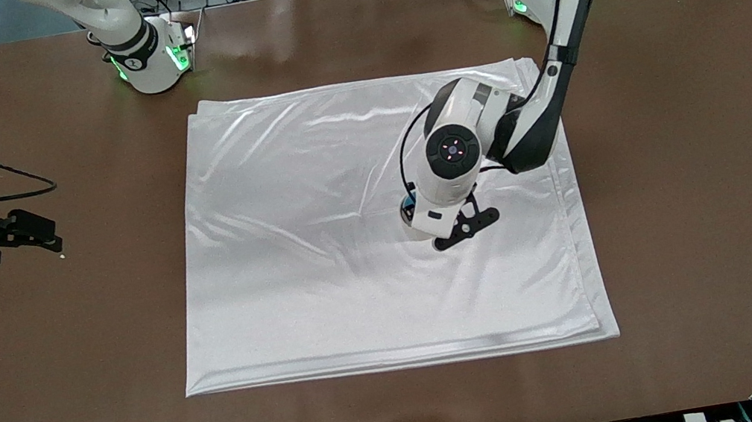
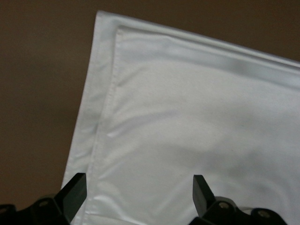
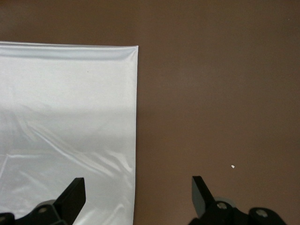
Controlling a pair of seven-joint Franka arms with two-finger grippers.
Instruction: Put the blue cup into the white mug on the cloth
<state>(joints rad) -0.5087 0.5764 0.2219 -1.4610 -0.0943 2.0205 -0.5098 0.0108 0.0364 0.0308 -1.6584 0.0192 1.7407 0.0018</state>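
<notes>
The white cloth (image 1: 324, 264) lies spread in the middle of the table. My left gripper (image 1: 466, 223) is low over the cloth toward the left arm's end, open and empty. In the left wrist view (image 2: 139, 197) only cloth (image 2: 187, 117) shows between its fingers. A sliver of the blue cup (image 1: 409, 200) shows beside the left hand, with a pale rounded shape, apparently the white mug (image 1: 412, 229), around it; the hand hides most of both. My right gripper (image 1: 48, 239) waits open over bare table at the right arm's end. In the right wrist view (image 3: 138, 197) it is empty, and the cloth's edge (image 3: 61, 103) shows ahead.
The brown table (image 1: 704, 189) surrounds the cloth on all sides. A small white speck (image 3: 233, 166) lies on the table near the right gripper. The arm bases stand along the table's edge farthest from the front camera.
</notes>
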